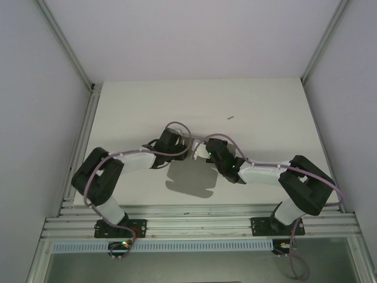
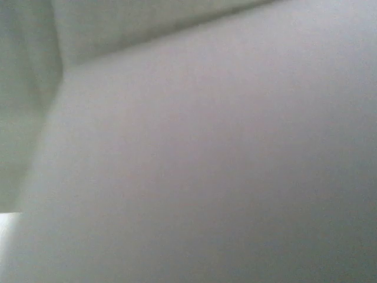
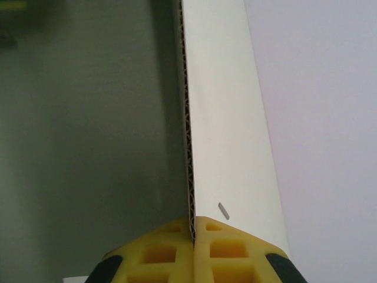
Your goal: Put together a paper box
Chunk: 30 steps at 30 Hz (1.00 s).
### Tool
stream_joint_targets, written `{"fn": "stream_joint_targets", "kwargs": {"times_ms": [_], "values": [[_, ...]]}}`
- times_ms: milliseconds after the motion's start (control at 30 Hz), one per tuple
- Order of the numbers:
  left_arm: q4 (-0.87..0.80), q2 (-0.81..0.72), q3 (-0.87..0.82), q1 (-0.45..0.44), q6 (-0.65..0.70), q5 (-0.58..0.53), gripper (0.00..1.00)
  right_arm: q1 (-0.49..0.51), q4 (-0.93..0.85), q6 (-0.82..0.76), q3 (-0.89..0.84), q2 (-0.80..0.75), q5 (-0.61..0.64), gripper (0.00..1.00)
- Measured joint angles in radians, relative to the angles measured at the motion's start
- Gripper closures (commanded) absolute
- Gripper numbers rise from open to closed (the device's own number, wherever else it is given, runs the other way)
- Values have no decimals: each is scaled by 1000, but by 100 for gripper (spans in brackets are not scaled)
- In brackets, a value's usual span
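The paper box is a partly folded grey card sheet with a notched lower edge, standing on the table between the two arms. My right gripper is shut on its corrugated edge, yellow fingertips pressed either side, and the shaded grey face spreads to the left. From above, the right gripper meets the sheet's top edge from the right. My left gripper reaches that same edge from the left. A blurred grey surface, very close, hides the left fingers.
The white table carries a small dark mark behind the grippers, also seen past the card as a mark. Plain walls close in the left, right and back. Metal rails run along the near edge by the arm bases.
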Motion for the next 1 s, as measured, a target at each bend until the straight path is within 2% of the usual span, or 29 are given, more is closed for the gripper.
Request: {"fn": "stream_joint_targets", "kwargs": {"times_ms": [67, 133, 167, 200, 300, 367, 500, 600, 733, 800, 867, 1000], "values": [[-45, -99, -24, 14, 10, 2, 36, -12, 27, -32, 0, 5, -4, 100], [-97, -222, -31, 34, 24, -14, 11, -34, 70, -76, -1, 5, -16, 100], [-119, -282, -31, 50, 31, -27, 2, -48, 96, -98, -1, 5, -26, 100], [-138, -338, -31, 72, 32, -37, 0, -58, 116, -116, -1, 4, -35, 100], [-181, -470, -30, 197, 35, -65, 0, -78, 193, -185, -2, 5, -78, 100], [-196, -498, -30, 301, 33, -64, 0, -77, 240, -228, -2, 5, -114, 100], [-189, -450, -30, 493, 31, -1, 0, -76, 314, -294, -2, 25, -174, 100], [-166, -356, -22, 589, 34, 75, 0, -76, 353, -324, -8, 47, -198, 100], [-107, -206, 16, 610, 69, 220, 6, -76, 430, -360, -19, 97, -204, 100], [-47, -144, 24, 607, 79, 319, 15, -74, 444, -367, -19, 121, -205, 100], [19, -93, 26, 606, 79, 427, 19, -73, 443, -366, -19, 130, -204, 100], [143, -56, 12, 603, 75, 589, 21, -80, 443, -365, -18, 132, -184, 100]]}}
